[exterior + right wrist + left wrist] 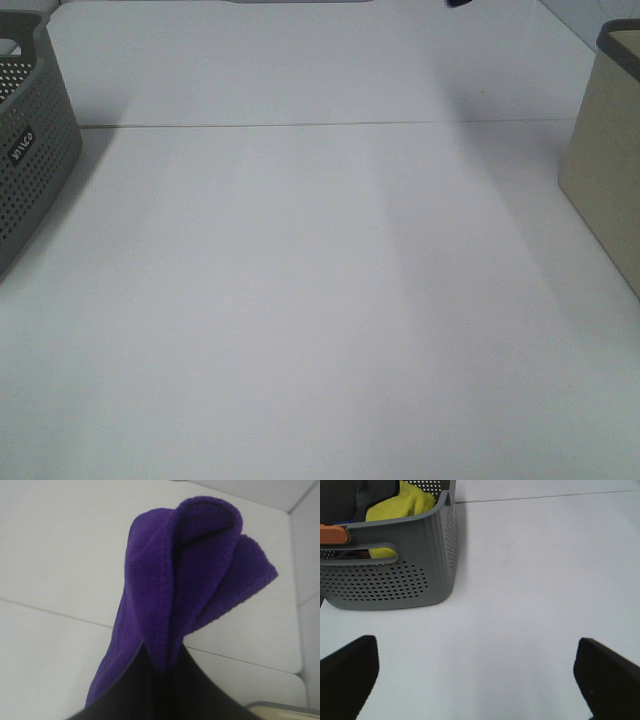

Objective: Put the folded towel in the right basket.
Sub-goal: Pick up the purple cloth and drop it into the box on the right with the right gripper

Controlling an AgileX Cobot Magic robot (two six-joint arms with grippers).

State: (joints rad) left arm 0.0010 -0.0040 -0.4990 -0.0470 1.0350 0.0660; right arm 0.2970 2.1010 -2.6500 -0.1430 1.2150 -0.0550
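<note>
My right gripper [162, 672] is shut on a folded purple towel [180, 580], which hangs from the pinched fingers above the white table. In the exterior high view only a dark purple tip of the towel [457, 3] shows at the top edge; the gripper itself is out of that view. The right basket [610, 150] is beige with a dark rim, at the right edge of the table; a corner of it shows in the right wrist view [282, 710]. My left gripper [480, 675] is open and empty, well above the table, in front of the grey basket [395, 575].
The grey perforated basket [25, 150] stands at the left edge of the table. It holds a yellow cloth [402, 507], a dark cloth and an orange item [332, 533]. A seam [320, 124] crosses the white table.
</note>
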